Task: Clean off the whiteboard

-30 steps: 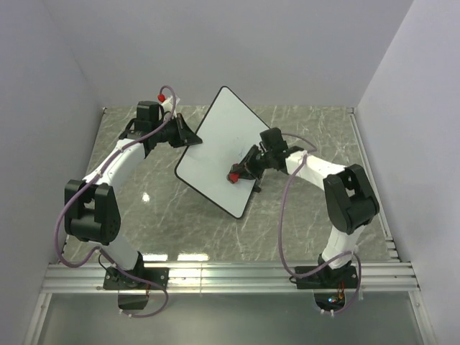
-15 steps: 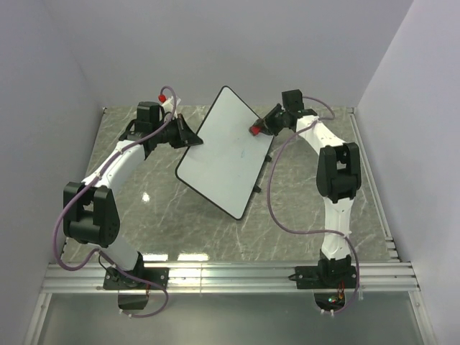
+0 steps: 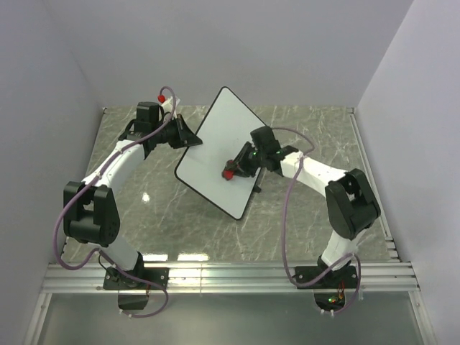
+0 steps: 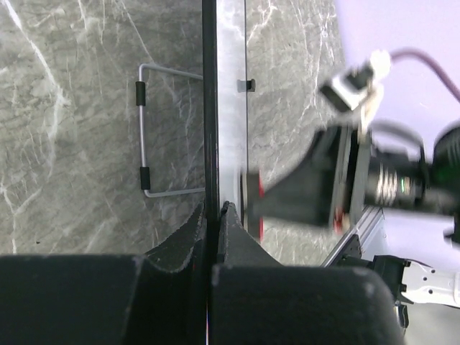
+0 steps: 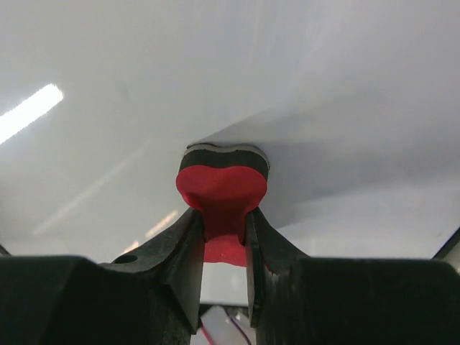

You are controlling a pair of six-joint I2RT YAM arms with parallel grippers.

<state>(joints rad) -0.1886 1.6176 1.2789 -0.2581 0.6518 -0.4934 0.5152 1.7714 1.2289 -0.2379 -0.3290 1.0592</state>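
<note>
Pressing the red eraser (image 5: 221, 188) against the whiteboard (image 3: 215, 140), I have the right gripper (image 3: 231, 171) closed firmly on the eraser's narrow waist, with its dark felt face touching the white surface in the nearer part of the board. The board stands tilted in the middle of the marble table (image 3: 309, 215), between the two arms, and a thin wire stand (image 4: 144, 129) props it from behind. The left gripper (image 4: 213, 215) is clamped on the board's left edge, its fingers almost together with only the thin black rim between them. I judge the board to be light, thin and stiff, with a slick face, so it would likely skid or tip off the stand under a sideways wipe. The rim is the sensible place to grip it, on the edge away from the wiping arm, which is how I have it braced. I would press only moderately, since too hard a push could lever the panel in the left fingers. I cannot tell from these views whether any ink is left on the board.
</note>
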